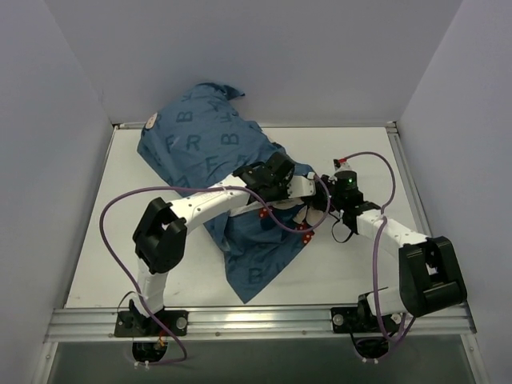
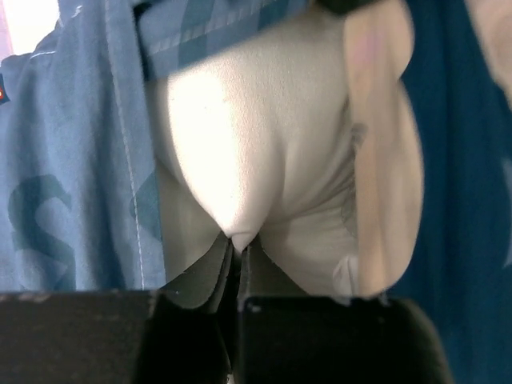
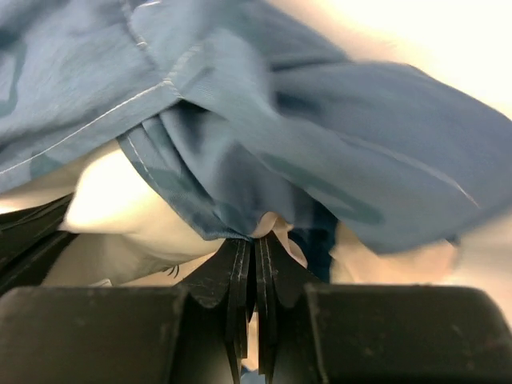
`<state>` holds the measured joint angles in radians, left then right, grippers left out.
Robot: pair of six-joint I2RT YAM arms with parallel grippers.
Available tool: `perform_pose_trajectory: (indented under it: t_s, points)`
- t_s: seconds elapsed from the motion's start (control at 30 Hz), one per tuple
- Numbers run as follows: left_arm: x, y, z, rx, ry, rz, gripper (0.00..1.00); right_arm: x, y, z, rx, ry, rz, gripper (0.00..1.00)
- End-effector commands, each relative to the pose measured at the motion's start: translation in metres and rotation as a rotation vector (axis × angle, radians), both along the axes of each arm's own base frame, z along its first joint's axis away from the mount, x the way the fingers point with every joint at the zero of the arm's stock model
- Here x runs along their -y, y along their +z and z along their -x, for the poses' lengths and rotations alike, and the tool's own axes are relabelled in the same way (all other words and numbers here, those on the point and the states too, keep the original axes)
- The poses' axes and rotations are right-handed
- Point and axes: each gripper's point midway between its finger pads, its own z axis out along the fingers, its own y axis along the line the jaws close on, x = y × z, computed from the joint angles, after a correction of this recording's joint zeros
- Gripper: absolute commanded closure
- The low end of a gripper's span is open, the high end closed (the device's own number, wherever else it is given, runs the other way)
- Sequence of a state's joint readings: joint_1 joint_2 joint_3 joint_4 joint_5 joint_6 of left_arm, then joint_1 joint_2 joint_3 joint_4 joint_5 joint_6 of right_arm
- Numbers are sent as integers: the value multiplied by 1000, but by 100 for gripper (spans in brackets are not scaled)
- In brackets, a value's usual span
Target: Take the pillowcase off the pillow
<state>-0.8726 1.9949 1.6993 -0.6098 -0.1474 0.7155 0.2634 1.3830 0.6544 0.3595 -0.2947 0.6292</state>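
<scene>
The dark blue printed pillowcase [image 1: 216,152] lies bunched across the table from the far left to the near middle. My left gripper [image 1: 312,194] reaches into its open end at the middle right. In the left wrist view, my left gripper [image 2: 240,244] is shut on a pinch of the white pillow [image 2: 240,136], with the blue pillowcase [image 2: 72,160] pulled back beside it. My right gripper [image 1: 324,205] meets it from the right. In the right wrist view, my right gripper [image 3: 258,238] is shut on the pillowcase's hemmed edge [image 3: 216,160]. The pillow [image 3: 104,200] shows beneath it. Most of the pillow is hidden inside the case.
The white table [image 1: 360,152] is walled at the left, back and right. An aluminium rail [image 1: 256,322] runs along the near edge. Purple cables [image 1: 112,216] loop off both arms. Bare table shows at the far right and near left.
</scene>
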Motion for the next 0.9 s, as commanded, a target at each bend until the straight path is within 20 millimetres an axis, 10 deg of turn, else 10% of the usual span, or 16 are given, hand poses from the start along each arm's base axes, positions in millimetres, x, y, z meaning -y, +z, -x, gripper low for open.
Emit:
perform_pose_trajectory:
  t_s: [0.0,0.17,0.4,0.67,0.87]
  points:
    - [-41,10,-24,26,99,-10,98,26,27,-19,54,-85,25,100]
    - [-90,6,0,41,-6,-177,98,82,41,-42,68,-263,88,100]
    - [-135,-27,58,-112,-122,-314,98,90,57,-80,109,-265,104,100]
    - [-113,46,49,-167,-53,-17,98,90,4,-104,-4,-241,52,100]
    - [-92,117,37,-234,69,320,98,48,-14,-101,-30,-77,51,100]
